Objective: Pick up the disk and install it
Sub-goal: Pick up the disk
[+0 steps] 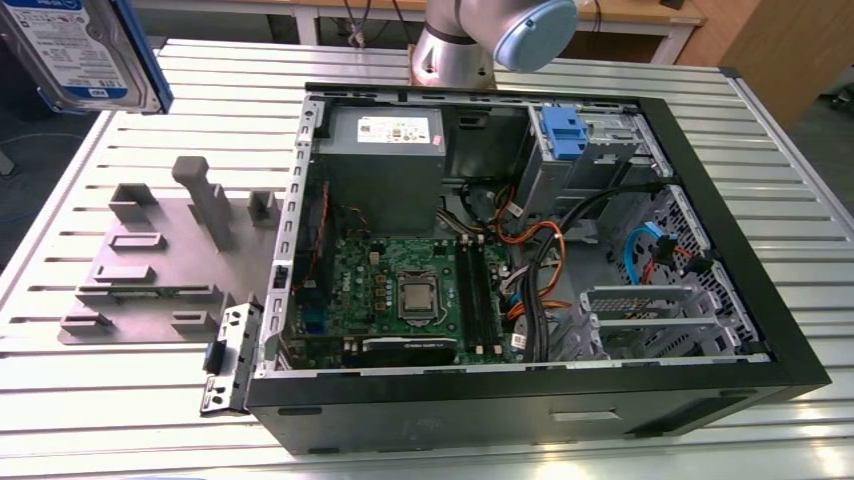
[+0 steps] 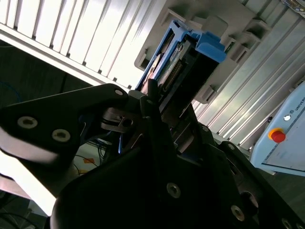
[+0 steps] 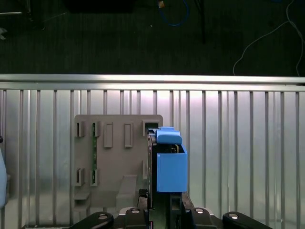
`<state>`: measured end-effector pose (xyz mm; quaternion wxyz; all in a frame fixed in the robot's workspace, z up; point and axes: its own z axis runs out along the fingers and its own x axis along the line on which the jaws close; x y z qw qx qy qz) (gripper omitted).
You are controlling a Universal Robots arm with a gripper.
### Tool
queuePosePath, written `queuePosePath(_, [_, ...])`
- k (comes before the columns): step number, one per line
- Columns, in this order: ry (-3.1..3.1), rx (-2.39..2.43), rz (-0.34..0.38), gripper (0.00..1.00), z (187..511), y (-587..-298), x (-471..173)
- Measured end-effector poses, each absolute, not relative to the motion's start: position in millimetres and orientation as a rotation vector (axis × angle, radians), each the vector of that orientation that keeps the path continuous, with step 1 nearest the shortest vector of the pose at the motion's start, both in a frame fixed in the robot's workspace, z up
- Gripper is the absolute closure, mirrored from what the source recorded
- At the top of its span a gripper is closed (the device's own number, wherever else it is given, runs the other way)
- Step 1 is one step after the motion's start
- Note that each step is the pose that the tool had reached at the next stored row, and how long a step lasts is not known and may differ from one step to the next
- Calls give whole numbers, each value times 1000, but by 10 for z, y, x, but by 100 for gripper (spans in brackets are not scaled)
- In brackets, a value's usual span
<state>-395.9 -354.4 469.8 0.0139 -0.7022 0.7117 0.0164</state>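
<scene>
The disk [image 1: 80, 50] hangs high at the exterior view's upper left, label side showing, with a blue carrier edge along its side. In both wrist views it stands on edge between my fingers, blue frame and end tab [image 3: 170, 167] pointing away from me, its connector edge [image 2: 172, 71] visible. My gripper [image 3: 162, 202] [image 2: 159, 107] is shut on the disk. Below it lies the grey fixture plate [image 3: 114, 157] [image 1: 160, 260] on the slatted table. The open computer case [image 1: 787, 350] lies well to the exterior view's right of the disk.
Inside the case are a grey power supply [image 1: 380, 160], a motherboard [image 1: 400, 290], loose cables and a blue bracket [image 1: 565, 135] in the drive bay. The arm's base [image 1: 494, 40] stands behind the case. A light box with a red button [image 2: 277, 136] sits at the table edge.
</scene>
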Motion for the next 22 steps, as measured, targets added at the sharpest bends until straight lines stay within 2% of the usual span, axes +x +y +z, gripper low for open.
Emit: queuePosePath(22, [2217, -2187, 51, 65, 4767, -3543, -3951])
